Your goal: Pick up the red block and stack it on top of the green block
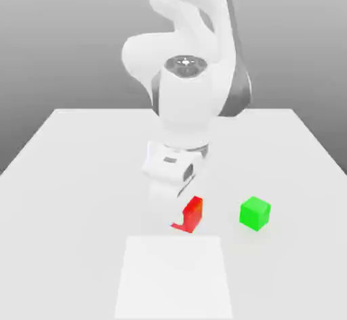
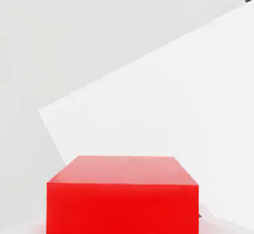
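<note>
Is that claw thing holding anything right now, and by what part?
Yes: the claw is shut on the red block, pinching it by opposite sides. The green block sits apart, untouched.

One small bright red cube with smooth faces [image 1: 193, 212] sits right at the hand. One small bright green cube of the same size [image 1: 255, 213] stands apart from the hand. One pale square patch [image 1: 174, 274] marks the one white table [image 1: 61, 176].

bare simulated tabletop [image 1: 68, 176], grey backdrop
</note>
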Controlling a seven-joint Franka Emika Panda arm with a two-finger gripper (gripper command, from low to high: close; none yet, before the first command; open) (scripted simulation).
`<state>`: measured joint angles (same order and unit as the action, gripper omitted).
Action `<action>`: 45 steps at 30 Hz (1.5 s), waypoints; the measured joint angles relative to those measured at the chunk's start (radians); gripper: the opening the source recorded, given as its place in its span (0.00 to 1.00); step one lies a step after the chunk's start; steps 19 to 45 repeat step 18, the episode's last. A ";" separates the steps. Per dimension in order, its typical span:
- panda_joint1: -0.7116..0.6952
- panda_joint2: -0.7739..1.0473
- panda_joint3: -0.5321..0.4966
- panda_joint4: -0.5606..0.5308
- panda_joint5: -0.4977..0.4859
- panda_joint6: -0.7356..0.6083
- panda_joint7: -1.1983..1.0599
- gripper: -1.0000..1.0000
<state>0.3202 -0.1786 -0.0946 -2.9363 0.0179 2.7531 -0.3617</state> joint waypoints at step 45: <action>0.327 0.122 0.134 -0.081 -0.003 0.205 -0.263 1.00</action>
